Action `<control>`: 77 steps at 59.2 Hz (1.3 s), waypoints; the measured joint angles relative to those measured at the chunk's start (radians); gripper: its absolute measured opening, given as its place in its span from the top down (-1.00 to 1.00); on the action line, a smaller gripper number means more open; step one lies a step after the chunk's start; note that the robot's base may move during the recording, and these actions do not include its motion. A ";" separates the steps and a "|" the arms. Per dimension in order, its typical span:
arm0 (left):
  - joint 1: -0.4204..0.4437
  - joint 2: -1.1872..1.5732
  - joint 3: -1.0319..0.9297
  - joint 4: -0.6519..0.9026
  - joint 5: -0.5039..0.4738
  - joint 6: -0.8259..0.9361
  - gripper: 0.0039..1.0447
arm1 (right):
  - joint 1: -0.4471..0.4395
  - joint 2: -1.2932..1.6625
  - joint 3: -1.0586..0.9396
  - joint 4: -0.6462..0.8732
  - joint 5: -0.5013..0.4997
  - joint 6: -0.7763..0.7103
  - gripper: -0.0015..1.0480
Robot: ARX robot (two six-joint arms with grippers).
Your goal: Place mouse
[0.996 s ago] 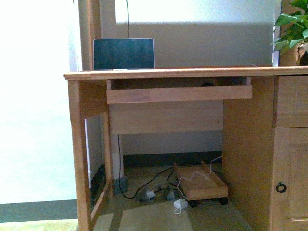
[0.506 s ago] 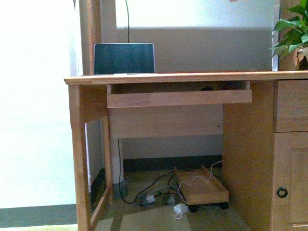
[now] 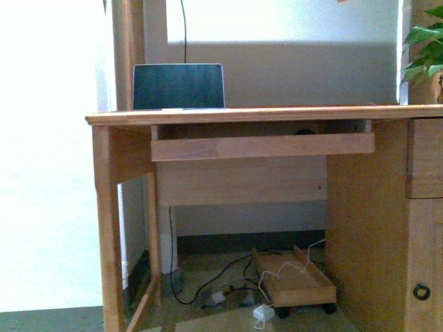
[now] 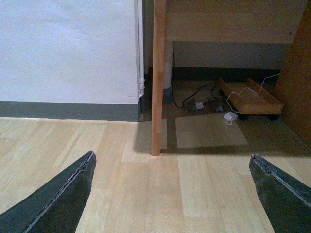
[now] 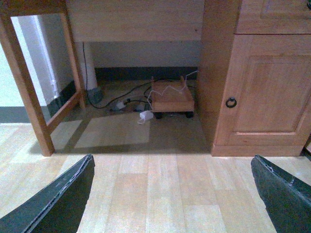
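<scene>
Front: desk (image 3: 360, 228), laptop (image 3: 178, 86) on top at left, keyboard tray (image 3: 263, 146) pulled out; mouse (image 3: 302, 131) probably the small dark hump on it, not certain. Left wrist: left gripper (image 4: 171, 160) fingers spread wide, empty, above floor (image 4: 146, 194). Right wrist: right gripper (image 5: 172, 160) likewise spread, empty; grasping and placing seemingly all left.

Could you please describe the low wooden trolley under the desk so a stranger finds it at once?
Start at the wooden desk and look at the floor beneath it, near the right-hand cabinet. There sits the low wooden trolley, an open tray on dark wheels. Among dark cables and a white adapter, it alone is wood.
</scene>
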 joint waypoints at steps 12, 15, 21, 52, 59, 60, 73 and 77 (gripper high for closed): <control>0.000 0.000 0.000 0.000 0.000 0.000 -0.86 | 0.000 0.000 0.000 0.000 0.000 0.000 -0.86; 0.000 0.000 0.000 0.000 0.000 0.000 -0.86 | 0.000 0.000 0.000 0.000 0.000 0.000 -0.86; 0.000 0.000 0.000 0.000 0.000 0.000 -0.86 | 0.000 0.000 0.000 0.000 0.000 0.000 -0.86; 0.000 0.000 0.000 0.000 0.000 0.000 -0.86 | 0.000 0.000 0.000 0.000 0.000 0.000 -0.86; 0.000 0.000 0.000 0.000 0.000 0.000 -0.86 | 0.000 0.000 0.000 0.000 0.000 0.000 -0.86; 0.000 0.000 0.000 0.000 0.000 0.000 -0.86 | 0.000 0.000 0.000 0.000 -0.002 0.000 -0.86; 0.000 0.000 0.000 0.000 0.000 0.000 -0.86 | 0.000 0.000 0.000 0.000 0.000 0.000 -0.86; 0.000 0.000 0.000 0.000 0.000 0.000 -0.86 | 0.000 0.000 0.000 0.000 0.000 0.000 -0.86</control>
